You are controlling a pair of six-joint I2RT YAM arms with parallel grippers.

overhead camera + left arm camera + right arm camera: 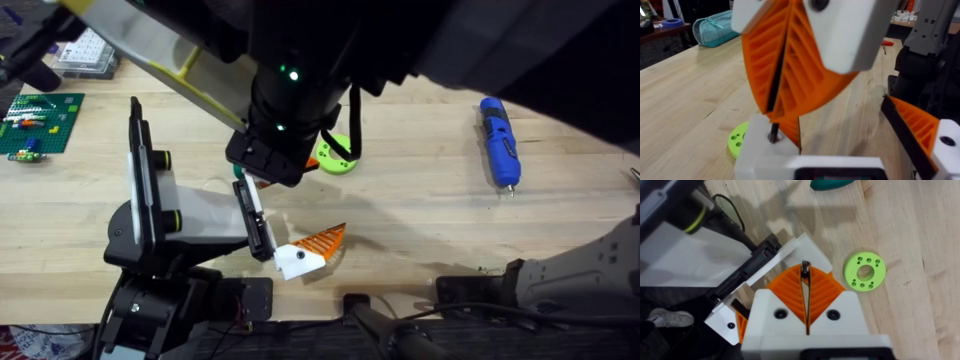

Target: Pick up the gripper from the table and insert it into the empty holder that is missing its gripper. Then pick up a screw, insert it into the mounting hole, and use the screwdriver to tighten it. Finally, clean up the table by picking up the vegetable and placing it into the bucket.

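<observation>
The holder (140, 190) stands at the table's left, and the orange ribbed gripper (312, 248) sits at the end of its slim black arm (255, 222). My right gripper (804, 272) hangs over the holder's white block (812, 250), shut on a thin black screw (804, 269). In the left wrist view the right gripper (774, 117) holds the screw (773, 131) tip-down at a hole in the white block (762, 137), with the mounted gripper (917, 125) beside it. The white body of my left gripper (810, 167) shows. The blue screwdriver (499, 140) lies at the far right. The bucket is out of view.
A green disc with small holes (338, 160) lies just right of the right gripper. A dark green rounded object (832, 184) lies beyond it; I cannot tell whether it is the vegetable. A green brick baseplate (40, 120) and a parts box (88, 55) sit far left.
</observation>
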